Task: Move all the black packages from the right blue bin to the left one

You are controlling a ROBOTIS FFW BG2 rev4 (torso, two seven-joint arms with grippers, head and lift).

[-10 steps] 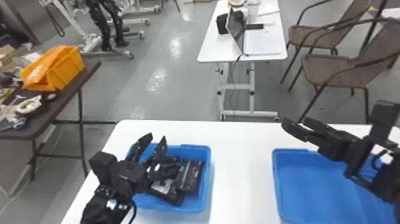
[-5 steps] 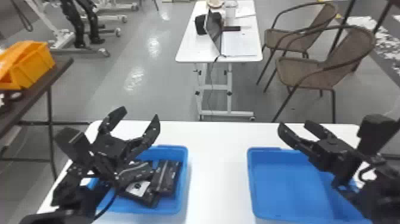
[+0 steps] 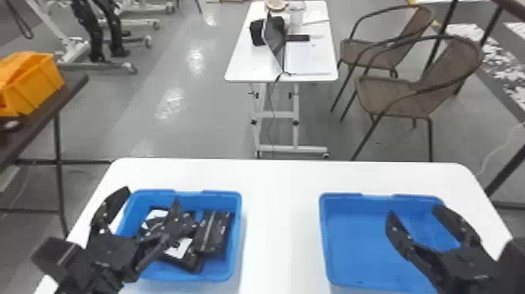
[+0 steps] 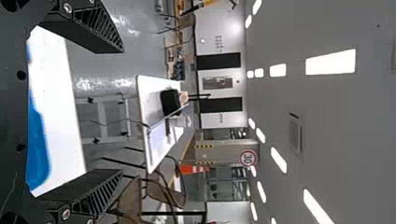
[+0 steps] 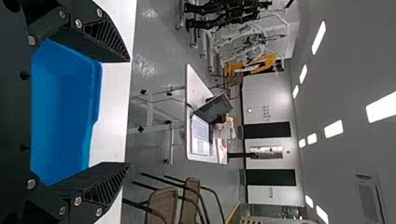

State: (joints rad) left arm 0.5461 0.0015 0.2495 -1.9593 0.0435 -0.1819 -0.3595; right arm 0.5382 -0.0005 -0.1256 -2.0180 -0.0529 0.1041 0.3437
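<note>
Black pkgs are lying in L bin nr L edge of desk; L gripper & R gripper hanging wide, prob. transfer's done.

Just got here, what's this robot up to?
It's on a package-moving job, right blue bin to left. The black packages in sight lie piled in the left blue bin. The left gripper is open above that bin; the right gripper is open above the right blue bin. Neither holds anything, so the transfer looks about done.
</note>
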